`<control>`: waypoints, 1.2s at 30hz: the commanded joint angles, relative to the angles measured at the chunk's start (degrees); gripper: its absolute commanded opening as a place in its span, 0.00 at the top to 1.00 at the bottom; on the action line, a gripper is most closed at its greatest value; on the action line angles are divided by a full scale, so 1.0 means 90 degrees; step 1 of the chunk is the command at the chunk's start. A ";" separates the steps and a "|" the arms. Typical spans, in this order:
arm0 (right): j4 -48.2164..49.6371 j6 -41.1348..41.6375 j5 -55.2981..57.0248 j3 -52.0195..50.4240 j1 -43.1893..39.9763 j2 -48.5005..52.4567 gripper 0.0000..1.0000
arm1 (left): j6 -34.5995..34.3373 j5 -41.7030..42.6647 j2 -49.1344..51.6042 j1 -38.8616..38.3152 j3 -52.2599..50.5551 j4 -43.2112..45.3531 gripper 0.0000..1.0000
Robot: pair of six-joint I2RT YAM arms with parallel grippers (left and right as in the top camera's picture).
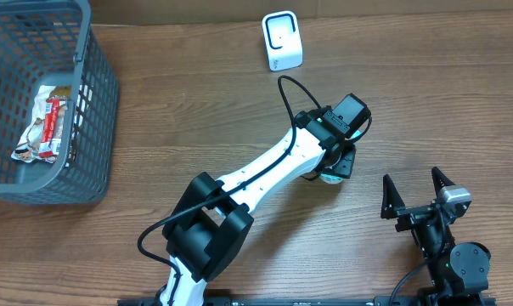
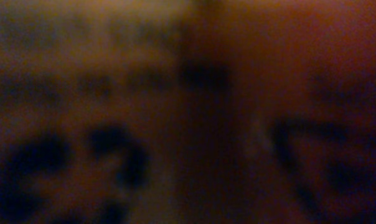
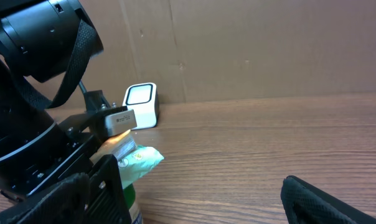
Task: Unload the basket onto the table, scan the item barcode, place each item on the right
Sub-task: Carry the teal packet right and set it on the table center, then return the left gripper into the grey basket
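A: What takes up the wooden table?
B: A grey basket at the far left holds snack wrappers. The left arm stretches to the middle.
A: And the grippers?
B: The right gripper, near the front edge, has its fingers spread wide. The left gripper is clamped on a pale green packet, apart from the white scanner at the back.
A: Left wrist view?
B: Too blurred to tell.
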 commanded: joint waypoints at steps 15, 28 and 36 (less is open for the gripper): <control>0.0019 0.0027 -0.0034 -0.0066 -0.0029 -0.0061 0.00 | -0.0488 -0.1088 -0.0017 -0.0716 -0.0092 0.0223 0.55; 0.0019 0.0027 -0.0036 -0.0066 -0.0029 -0.0061 0.00 | -0.0483 -0.0891 -0.0046 -0.0731 -0.0253 0.0600 0.00; 0.0017 0.0027 -0.0036 -0.0066 -0.0029 -0.0061 0.00 | -0.0168 -0.0872 -0.0233 -0.0593 0.1001 -0.0423 0.00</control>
